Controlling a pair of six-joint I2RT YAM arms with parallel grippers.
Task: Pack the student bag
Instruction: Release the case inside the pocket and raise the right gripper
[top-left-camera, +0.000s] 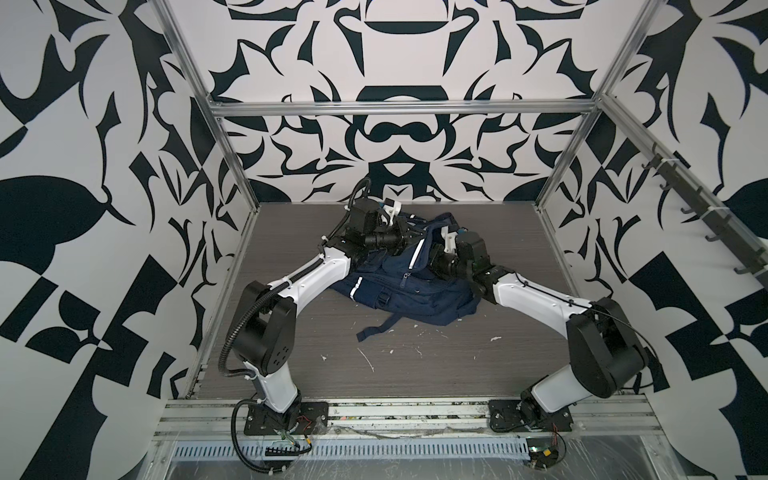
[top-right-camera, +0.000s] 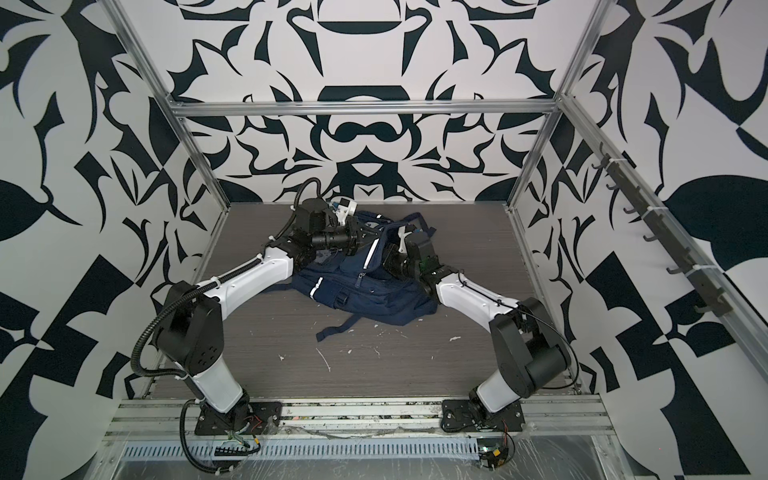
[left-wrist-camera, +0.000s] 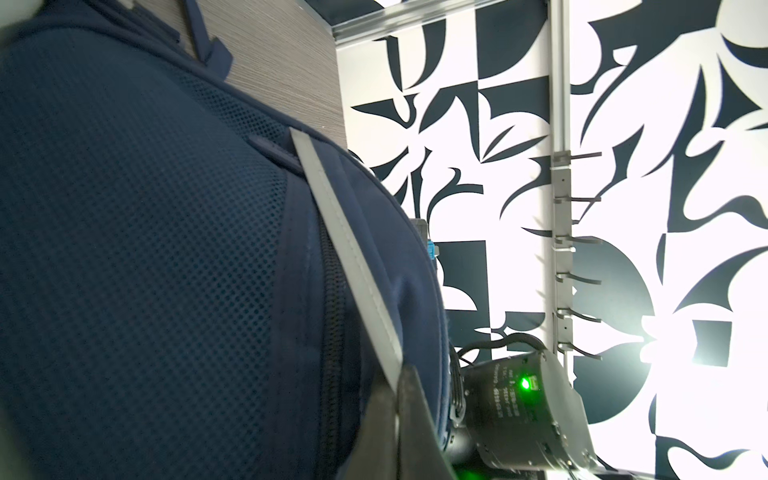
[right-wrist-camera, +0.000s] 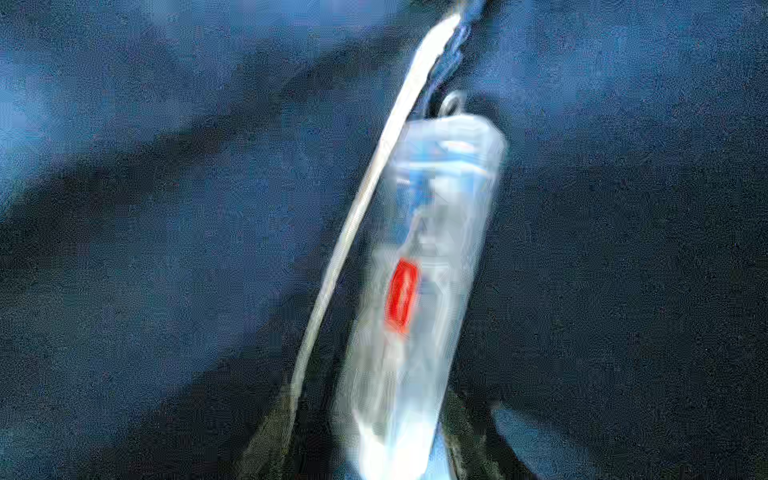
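Observation:
The navy-blue student bag lies slumped in the middle of the table, its top end raised. My left gripper is at that raised end. The left wrist view shows it shut on the bag's edge, right at a pale reflective stripe. My right wrist reaches into the bag from the right, and the fabric hides its fingers in both top views. In the right wrist view my right gripper is open inside the bag. A blurred clear oblong item with a red mark lies between its fingers.
One dark strap trails from the bag toward the front of the grey table, which is dotted with white flecks. A rail of hooks runs along the right wall. Aluminium frame posts stand at the table's corners.

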